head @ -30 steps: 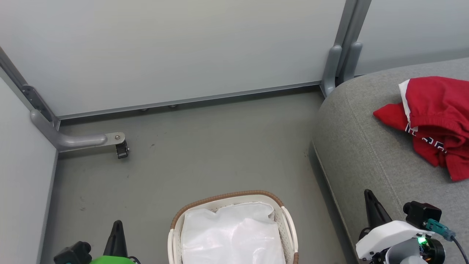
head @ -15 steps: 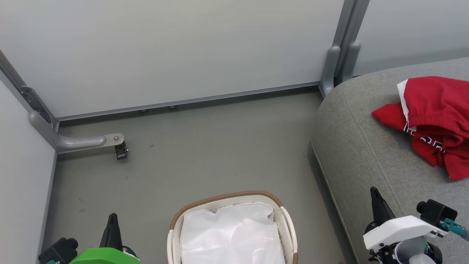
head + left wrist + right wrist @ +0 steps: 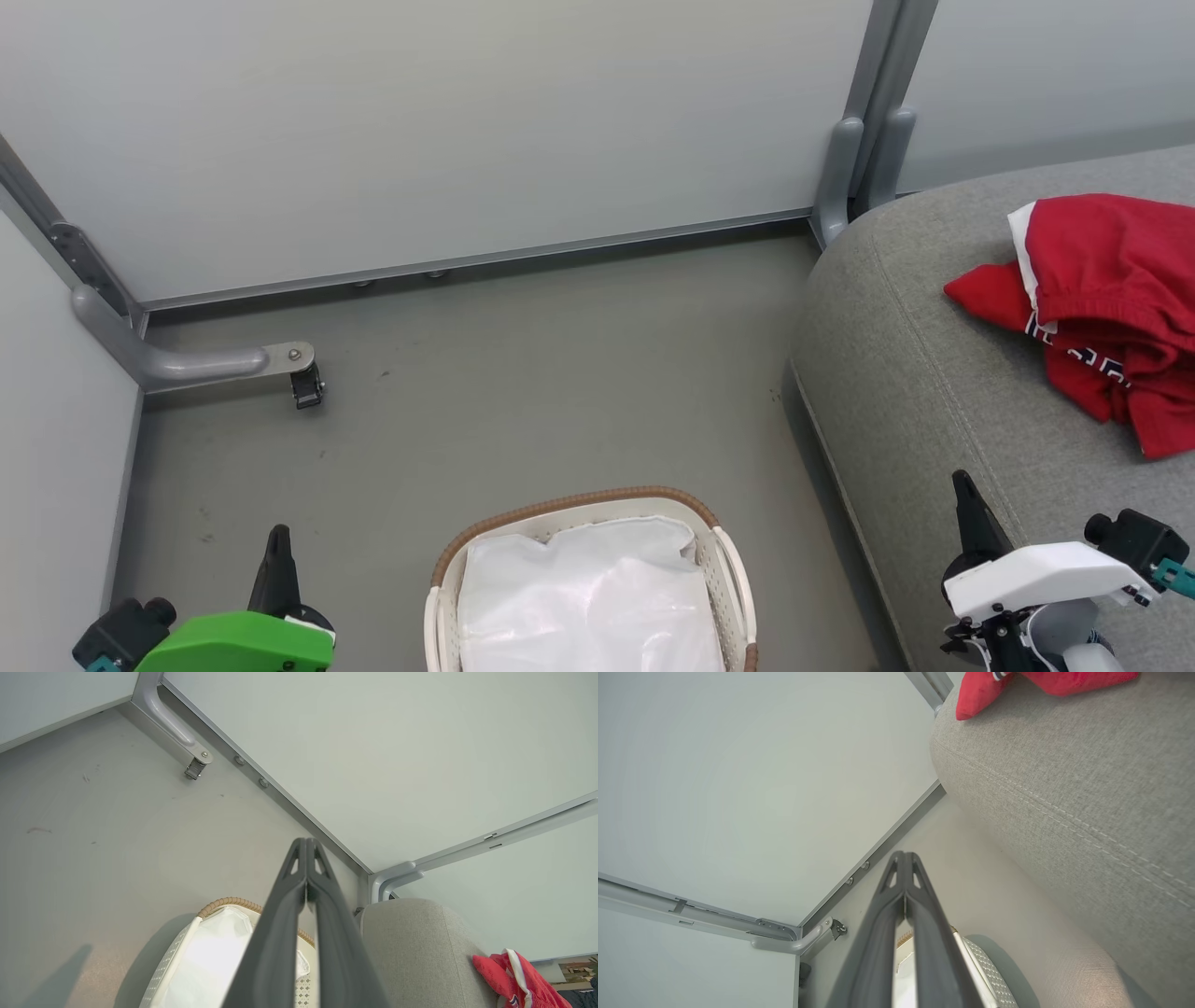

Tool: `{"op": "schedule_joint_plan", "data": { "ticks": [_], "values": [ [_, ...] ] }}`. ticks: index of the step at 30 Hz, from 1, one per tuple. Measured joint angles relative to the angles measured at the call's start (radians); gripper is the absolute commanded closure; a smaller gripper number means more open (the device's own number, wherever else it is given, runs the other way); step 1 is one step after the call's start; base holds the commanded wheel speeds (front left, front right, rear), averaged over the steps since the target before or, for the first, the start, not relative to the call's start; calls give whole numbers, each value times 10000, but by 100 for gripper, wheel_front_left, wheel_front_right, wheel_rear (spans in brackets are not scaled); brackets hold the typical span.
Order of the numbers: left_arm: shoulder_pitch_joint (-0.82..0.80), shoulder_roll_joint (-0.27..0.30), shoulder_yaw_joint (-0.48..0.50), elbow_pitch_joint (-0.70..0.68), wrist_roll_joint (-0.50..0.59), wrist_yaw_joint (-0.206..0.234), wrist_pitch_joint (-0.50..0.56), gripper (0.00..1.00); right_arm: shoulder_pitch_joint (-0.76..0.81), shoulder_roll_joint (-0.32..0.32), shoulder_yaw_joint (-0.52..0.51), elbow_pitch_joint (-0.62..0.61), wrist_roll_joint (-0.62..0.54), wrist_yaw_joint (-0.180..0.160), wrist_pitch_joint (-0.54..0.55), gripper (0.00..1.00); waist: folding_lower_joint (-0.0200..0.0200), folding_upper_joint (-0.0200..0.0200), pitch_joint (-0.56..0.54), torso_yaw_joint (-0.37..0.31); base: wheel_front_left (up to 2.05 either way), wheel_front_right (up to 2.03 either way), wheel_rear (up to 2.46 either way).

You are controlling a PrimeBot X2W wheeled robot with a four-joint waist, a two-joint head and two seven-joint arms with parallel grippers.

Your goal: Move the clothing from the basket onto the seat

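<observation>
The red clothing (image 3: 1102,308) lies crumpled on the grey seat (image 3: 934,392) at the right, white trim showing; it also appears as a red heap (image 3: 518,982) in the left wrist view and at the top edge (image 3: 1017,686) of the right wrist view. The white basket (image 3: 719,560) with a brown rim stands on the floor at bottom centre, holding a white liner and no red cloth. My left gripper (image 3: 277,534) hangs shut and bare left of the basket. Over the seat's front edge my right gripper (image 3: 962,481) is shut with nothing in it. Both wrist views show fingertips pressed together (image 3: 306,842) (image 3: 903,855).
Pale partition walls close off the back and left, with a grey metal bracket foot (image 3: 224,359) on the floor at the left and a post (image 3: 864,159) by the seat's corner. Grey floor (image 3: 523,373) lies between the basket and the wall.
Both grippers have risen slightly in the head view, the left toward the left, the right toward the right. The clothing and basket stay put.
</observation>
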Motion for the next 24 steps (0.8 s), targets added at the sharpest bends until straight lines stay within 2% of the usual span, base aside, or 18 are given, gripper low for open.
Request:
{"op": "schedule_joint_plan", "data": {
  "ticks": [24],
  "values": [
    [-315, 4, 297, -384, -2516, -128, 711, 100, -127, -21, -253, -357, 2708, 0, 679, 100, 0, 0, -41, -77, 0, 0, 0]
  ]
}}
